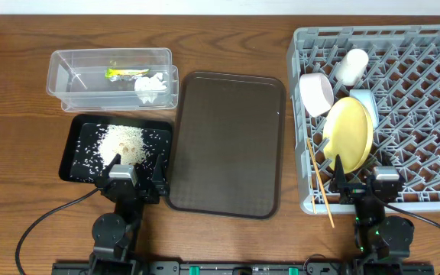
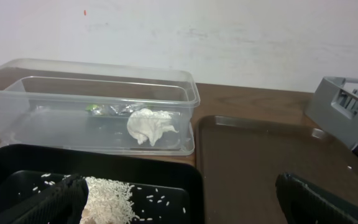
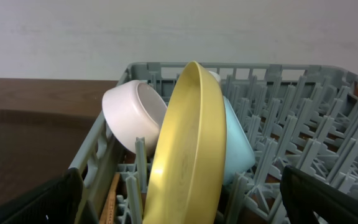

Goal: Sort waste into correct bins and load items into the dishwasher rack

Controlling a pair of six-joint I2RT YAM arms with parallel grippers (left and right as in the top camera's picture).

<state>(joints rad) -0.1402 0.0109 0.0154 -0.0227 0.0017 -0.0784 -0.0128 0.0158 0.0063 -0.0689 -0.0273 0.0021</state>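
Note:
The grey dishwasher rack (image 1: 426, 99) at the right holds a yellow plate (image 1: 350, 134) on edge, a white-pink bowl (image 1: 316, 93), a light-blue bowl (image 1: 363, 103) and a pale cup (image 1: 352, 65). Chopsticks (image 1: 321, 183) lean over its front left corner. In the clear tub (image 1: 67, 69) lie the snack wrapper (image 1: 126, 72) and the tissue (image 1: 151, 85). White rice (image 1: 121, 141) is heaped in the black tray (image 1: 75, 156). My left gripper (image 1: 134, 172) hangs open over that tray's near edge. My right gripper (image 1: 361, 179) is open at the rack's front edge, just short of the plate (image 3: 191, 143).
A large dark-brown serving tray (image 1: 228, 141) lies between the black tray and the rack, with nothing on it. In the left wrist view it (image 2: 266, 162) sits under my right finger. Both arm bases stand at the table's near edge.

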